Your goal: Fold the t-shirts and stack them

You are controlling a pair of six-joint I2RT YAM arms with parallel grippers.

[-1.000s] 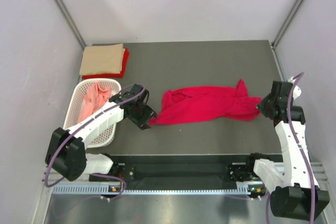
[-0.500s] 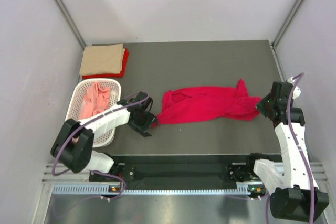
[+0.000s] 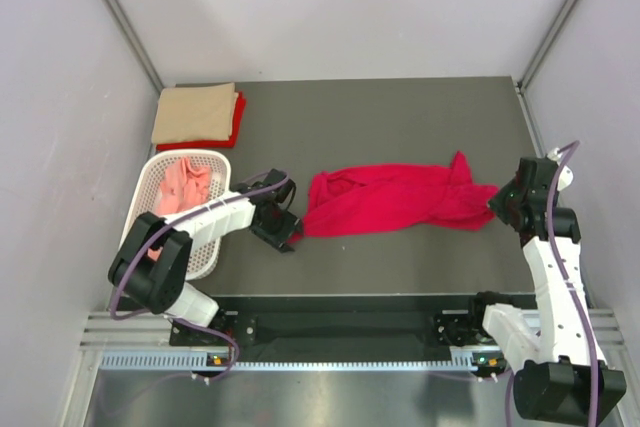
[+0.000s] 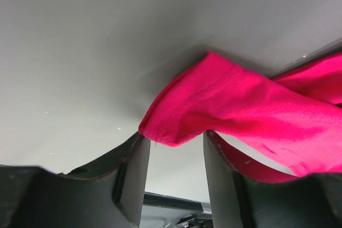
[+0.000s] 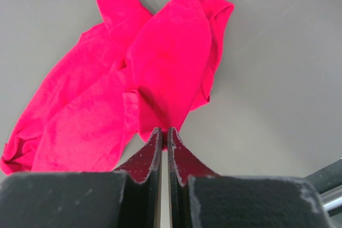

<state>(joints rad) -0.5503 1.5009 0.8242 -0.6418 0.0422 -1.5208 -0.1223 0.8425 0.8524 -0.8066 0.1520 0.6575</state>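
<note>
A crimson red t-shirt (image 3: 390, 197) lies crumpled in a long strip across the middle of the dark table. My left gripper (image 3: 287, 236) is open at the shirt's left corner. In the left wrist view (image 4: 175, 140) that corner (image 4: 235, 105) hangs over the gap between the two spread fingers. My right gripper (image 3: 497, 203) is shut on the shirt's right end; in the right wrist view (image 5: 164, 133) the cloth (image 5: 160, 62) is pinched at the fingertips. A folded tan t-shirt (image 3: 195, 112) lies on a folded red one (image 3: 236, 127) at the back left.
A white mesh basket (image 3: 190, 154) stands at the left edge beside my left arm, with a salmon pink shirt (image 3: 180, 187) in it. Grey walls close in the table on both sides and the back.
The shirt's left corner has slipped out of my left gripper and drawn back to the right. My left gripper has closed a little and turned at that corner. The right gripper has held still.
</note>
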